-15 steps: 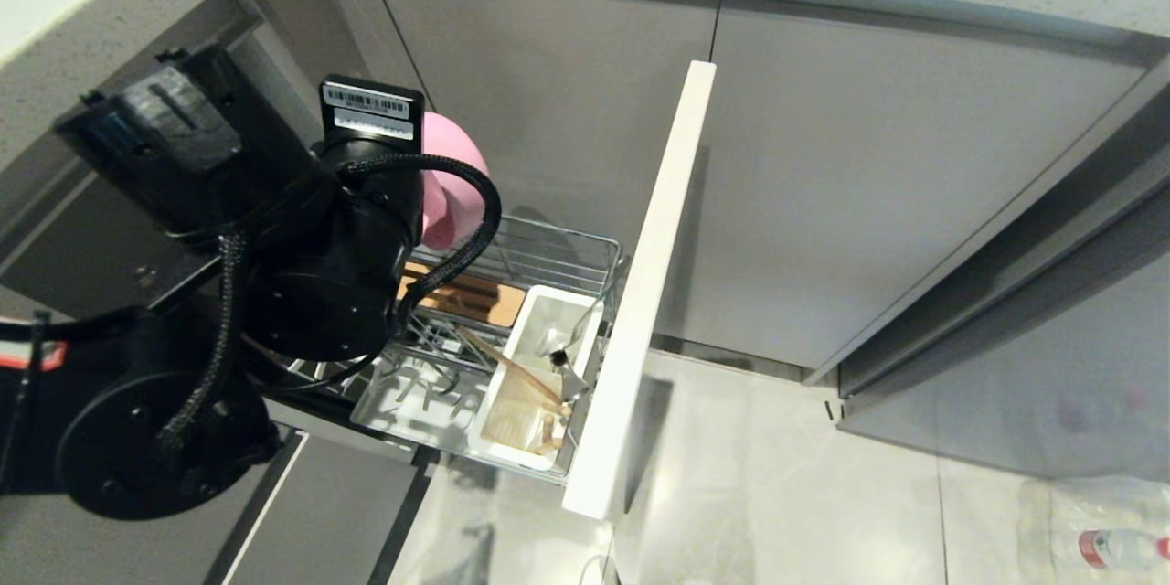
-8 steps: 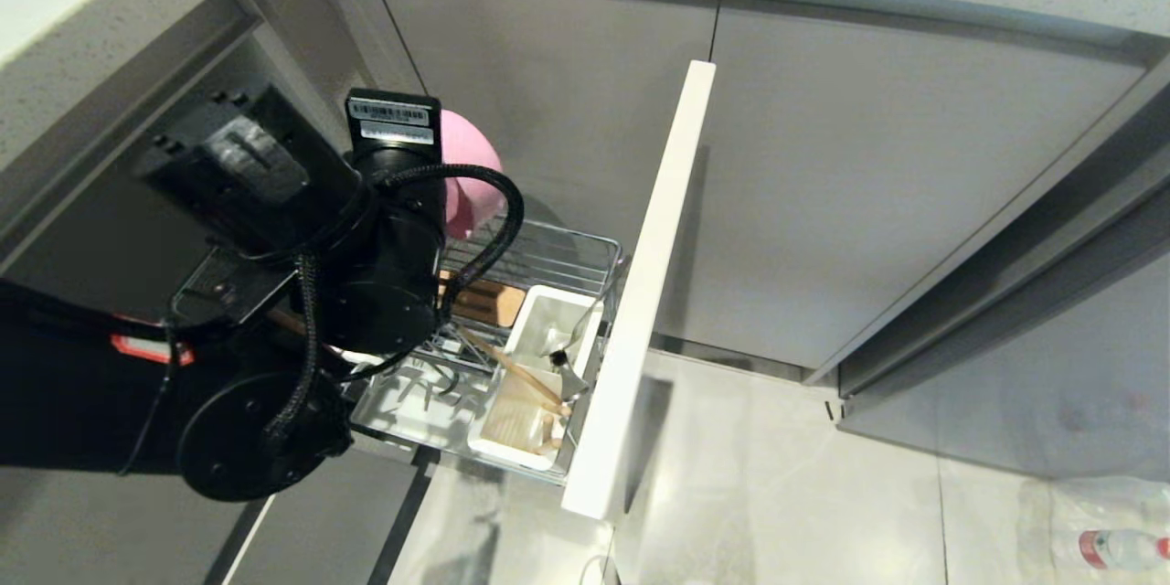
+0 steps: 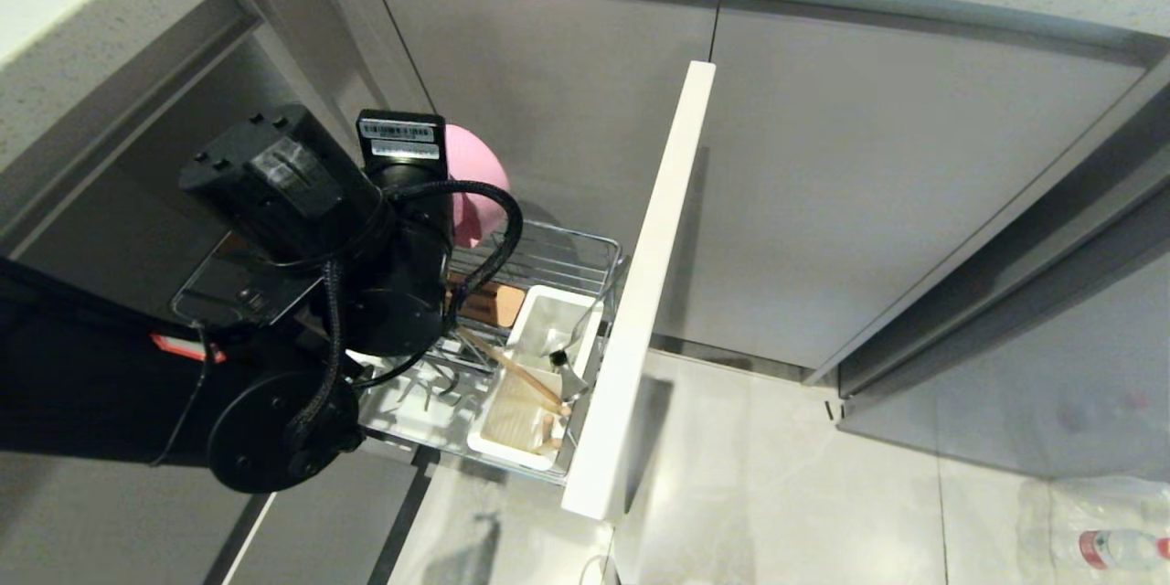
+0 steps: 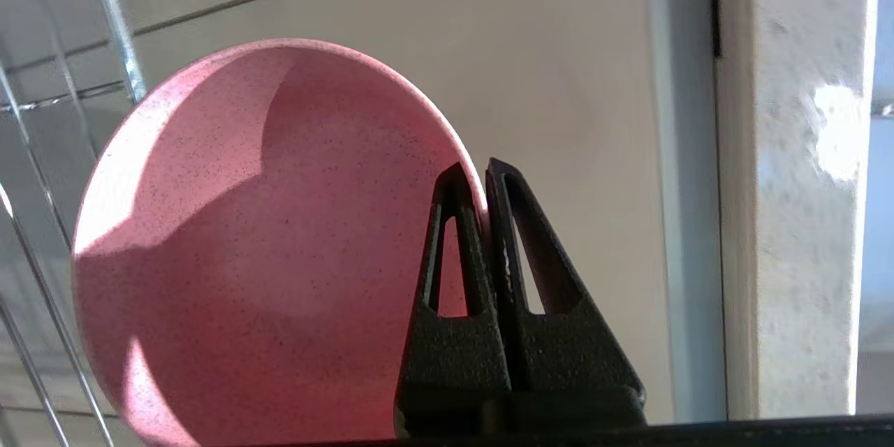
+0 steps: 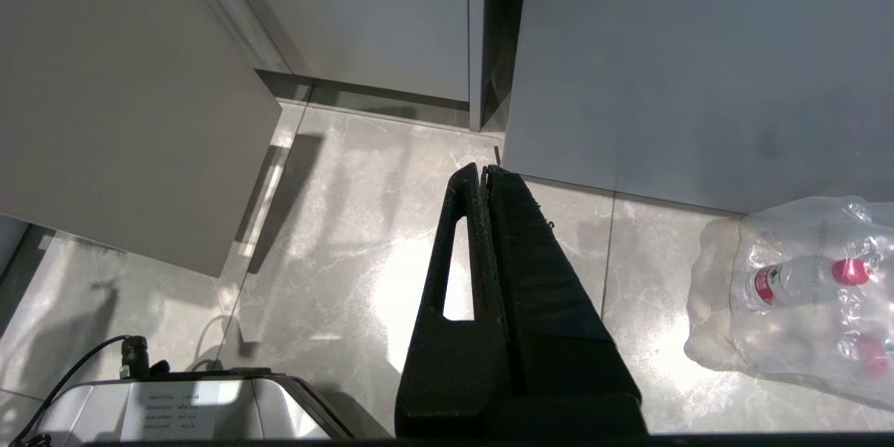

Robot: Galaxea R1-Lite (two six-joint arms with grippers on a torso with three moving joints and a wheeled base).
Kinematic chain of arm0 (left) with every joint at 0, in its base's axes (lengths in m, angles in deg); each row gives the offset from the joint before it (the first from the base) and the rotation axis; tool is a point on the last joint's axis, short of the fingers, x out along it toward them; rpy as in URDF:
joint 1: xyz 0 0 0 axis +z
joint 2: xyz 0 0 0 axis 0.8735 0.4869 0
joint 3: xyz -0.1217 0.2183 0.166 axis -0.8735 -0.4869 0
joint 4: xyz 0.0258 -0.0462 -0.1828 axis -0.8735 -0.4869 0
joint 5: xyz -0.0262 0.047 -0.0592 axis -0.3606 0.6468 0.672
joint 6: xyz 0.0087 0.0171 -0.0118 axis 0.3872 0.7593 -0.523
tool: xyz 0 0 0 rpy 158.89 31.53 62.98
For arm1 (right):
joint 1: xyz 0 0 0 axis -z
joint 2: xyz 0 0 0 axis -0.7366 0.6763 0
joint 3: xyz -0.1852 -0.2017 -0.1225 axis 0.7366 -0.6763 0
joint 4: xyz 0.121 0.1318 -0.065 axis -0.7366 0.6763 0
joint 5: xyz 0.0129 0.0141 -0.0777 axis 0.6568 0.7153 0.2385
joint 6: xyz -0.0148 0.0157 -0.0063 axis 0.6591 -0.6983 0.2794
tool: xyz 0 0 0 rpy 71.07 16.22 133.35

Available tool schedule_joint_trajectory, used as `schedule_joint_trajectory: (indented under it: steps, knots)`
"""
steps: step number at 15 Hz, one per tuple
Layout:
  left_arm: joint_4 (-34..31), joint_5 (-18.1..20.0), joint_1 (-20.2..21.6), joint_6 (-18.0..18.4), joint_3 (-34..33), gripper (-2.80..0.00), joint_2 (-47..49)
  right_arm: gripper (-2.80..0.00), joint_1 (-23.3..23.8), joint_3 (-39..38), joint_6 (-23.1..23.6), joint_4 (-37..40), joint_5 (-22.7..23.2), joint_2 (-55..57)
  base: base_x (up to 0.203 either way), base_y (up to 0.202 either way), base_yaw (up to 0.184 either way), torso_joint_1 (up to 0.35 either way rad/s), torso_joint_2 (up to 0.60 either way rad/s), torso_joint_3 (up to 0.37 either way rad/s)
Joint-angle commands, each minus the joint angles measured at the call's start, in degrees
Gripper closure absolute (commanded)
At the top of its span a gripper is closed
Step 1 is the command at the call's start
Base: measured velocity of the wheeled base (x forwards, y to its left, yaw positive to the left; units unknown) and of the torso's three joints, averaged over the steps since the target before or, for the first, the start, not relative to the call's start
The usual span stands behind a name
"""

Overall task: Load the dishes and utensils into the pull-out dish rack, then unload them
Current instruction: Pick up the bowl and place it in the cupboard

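Below, pulled out from grey cabinets on a white cabinet front: the pull-out dish rack, chrome wire, with brown wooden strip and white utensil caddy along the front-panel edge. Above the rack's rear end, tilted on edge: pink bowl, pinched at the rim by the left gripper, fingers closed tight on either side of the bowl wall, hollow facing the wrist camera. Leaning in the caddy: wooden chopsticks and a silver fork. Off to the right, over the tiled floor: right gripper, pressed shut and empty, near a plastic-wrapped pack of water bottles.
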Motion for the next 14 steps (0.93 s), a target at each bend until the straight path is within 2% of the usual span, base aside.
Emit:
schedule_joint_trajectory:
  steps: [1, 2, 5, 10, 14]
  knots:
    - [0.35, -0.17, 0.45, -1.78, -0.43, 0.00, 0.70, 0.00, -0.01, -0.09, -0.04, 0.00, -0.01, 0.02, 0.000, 0.000, 0.000, 0.000, 0.00, 0.000]
    - [0.35, 0.06, 0.85, -3.39, -0.74, 0.00, 1.41, 0.00, -0.01, -0.09, -0.04, 0.01, -0.01, 0.02, 0.000, 0.000, 0.000, 0.000, 0.00, 0.000]
    - [0.36, 1.02, 1.25, -4.08, -0.75, 0.00, 1.90, 0.00, -0.01, -0.09, -0.04, 0.00, -0.01, 0.02, 0.000, 0.000, 0.000, 0.000, 0.00, 0.000]
    - [0.53, 3.71, 2.22, -7.83, -0.68, 0.00, 3.70, 0.00, -0.01, -0.09, -0.04, 0.00, -0.01, 0.02, 0.000, 0.000, 0.000, 0.000, 0.00, 0.000]
    - [0.79, 3.96, 3.18, -10.48, -0.58, 0.00, 4.80, 0.00, -0.01, -0.09, -0.04, 0.00, -0.01, 0.02, 0.000, 0.000, 0.000, 0.000, 0.00, 0.000]
